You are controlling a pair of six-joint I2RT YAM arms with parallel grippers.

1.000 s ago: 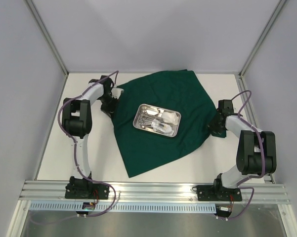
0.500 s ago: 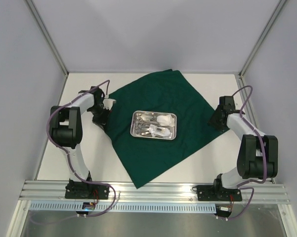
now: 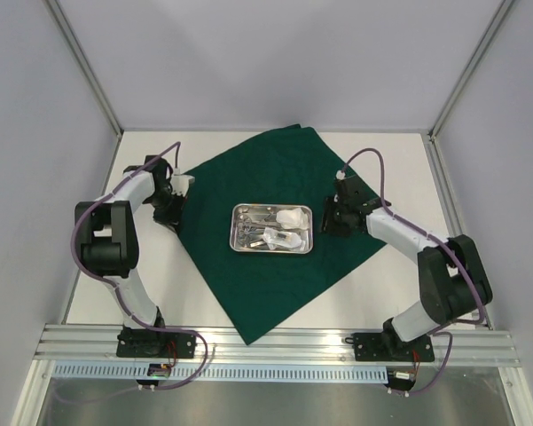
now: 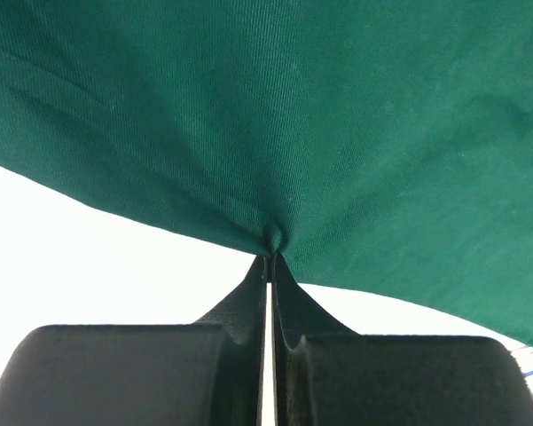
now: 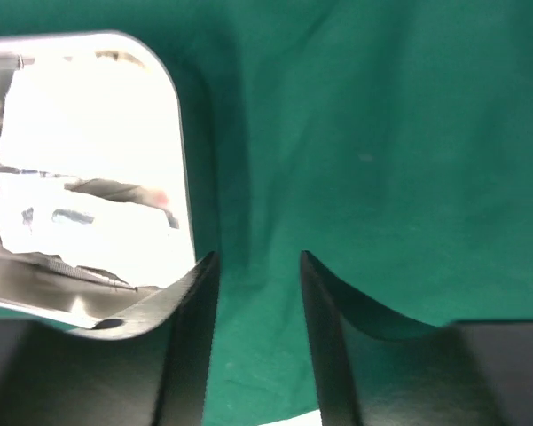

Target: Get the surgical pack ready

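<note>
Beneath the steel tray (image 3: 270,251) the white table (image 3: 355,302) carries the dark green drape (image 3: 266,284), spread out as a diamond with corners reaching away from the tray on all four sides. The tray itself sits near the cloth's middle, flat and roughly square to my overhead view. Well out to the tray's left, at the drape's left corner, my left gripper (image 3: 170,211) is clamped on the fabric. The wrist camera shows its fingers pressed together with a puckered bit of hem (image 4: 272,236) caught between them. Just off the tray's right end my right gripper (image 3: 331,217) is over bare green cloth, fingers spread with nothing between them. One fingertip (image 5: 204,266) is close beside the tray's rim; whether it touches I cannot tell. Inside the tray, white gauze pads (image 3: 291,216) fill the right part, and slim metal instruments (image 3: 253,232) lie to their left, too small for me to tell scissors from forceps.
</note>
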